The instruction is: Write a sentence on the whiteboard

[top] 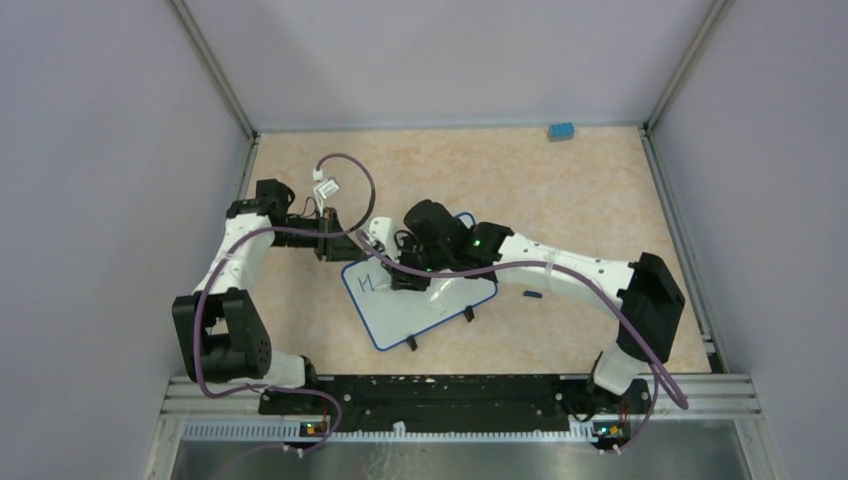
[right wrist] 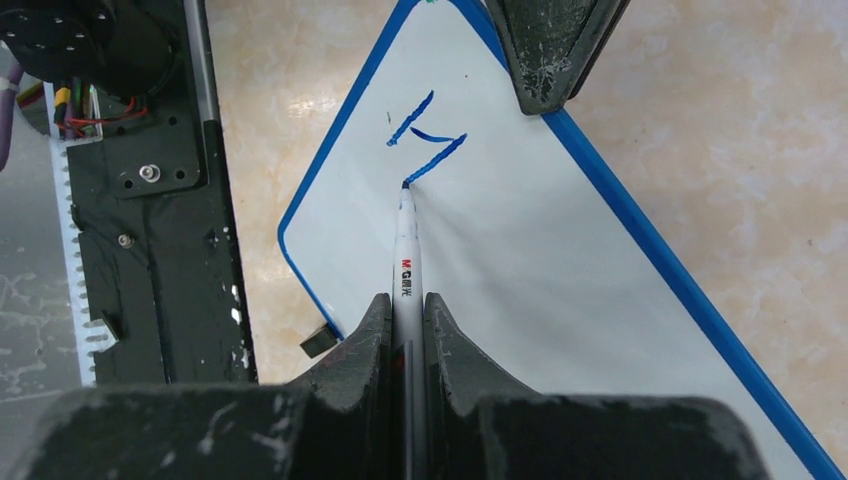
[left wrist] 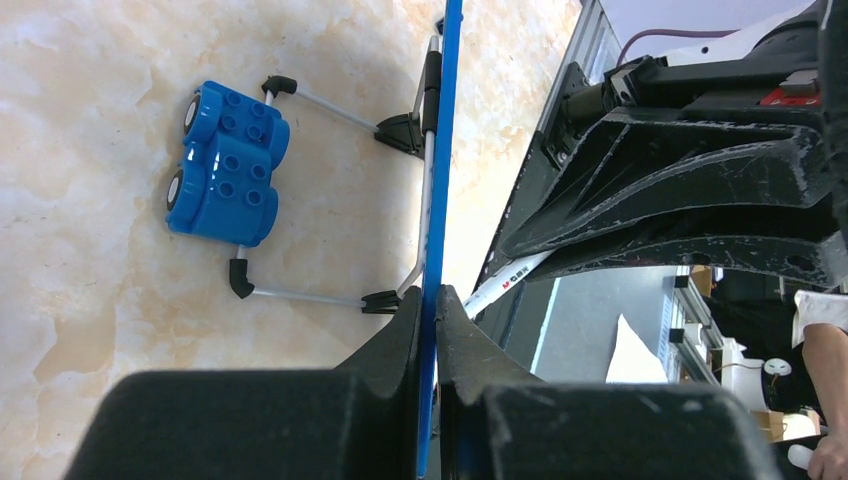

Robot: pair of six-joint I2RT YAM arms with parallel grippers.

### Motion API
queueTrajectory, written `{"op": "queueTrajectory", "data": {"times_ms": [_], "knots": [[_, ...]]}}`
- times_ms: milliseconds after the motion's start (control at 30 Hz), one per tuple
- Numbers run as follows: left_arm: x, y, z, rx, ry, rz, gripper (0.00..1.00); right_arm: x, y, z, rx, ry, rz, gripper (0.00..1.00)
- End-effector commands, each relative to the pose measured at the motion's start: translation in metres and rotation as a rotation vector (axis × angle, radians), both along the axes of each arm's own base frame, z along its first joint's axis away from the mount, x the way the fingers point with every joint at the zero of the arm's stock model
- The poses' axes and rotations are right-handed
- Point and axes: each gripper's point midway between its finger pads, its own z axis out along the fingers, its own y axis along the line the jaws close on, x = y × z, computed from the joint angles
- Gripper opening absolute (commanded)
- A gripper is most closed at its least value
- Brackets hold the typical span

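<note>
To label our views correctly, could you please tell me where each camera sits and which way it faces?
Top external: above and behind the bases, looking down at the table; both arms show, meeting over the whiteboard.
Left wrist: on the left arm, looking along the board's blue edge; the left gripper is shut on it.
Right wrist: on the right arm, looking down the marker onto the board's face; the right gripper is shut on the marker.
Shared: top and right wrist both show the blue strokes.
</note>
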Motion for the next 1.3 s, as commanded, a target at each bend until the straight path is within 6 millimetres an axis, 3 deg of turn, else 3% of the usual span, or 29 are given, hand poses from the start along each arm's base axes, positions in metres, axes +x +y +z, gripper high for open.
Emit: {"op": "queueTrajectory", "data": {"times_ms": [0,167,1267], "knots": [[-0.005,-0.002,0.002,0.002,-0.016,-0.006,0.0,0.005,0.001,0.063,0.148,-0.041,0.007,0.0],[-0.005,-0.002,0.002,0.0,-0.02,-0.007,0.0,0.014,-0.007,0.068,0.159,-0.046,-0.019,0.0],[-0.005,-0.003,0.002,-0.003,-0.017,-0.009,0.0,0.032,0.007,0.043,0.104,-0.052,-0.062,0.0]]}}
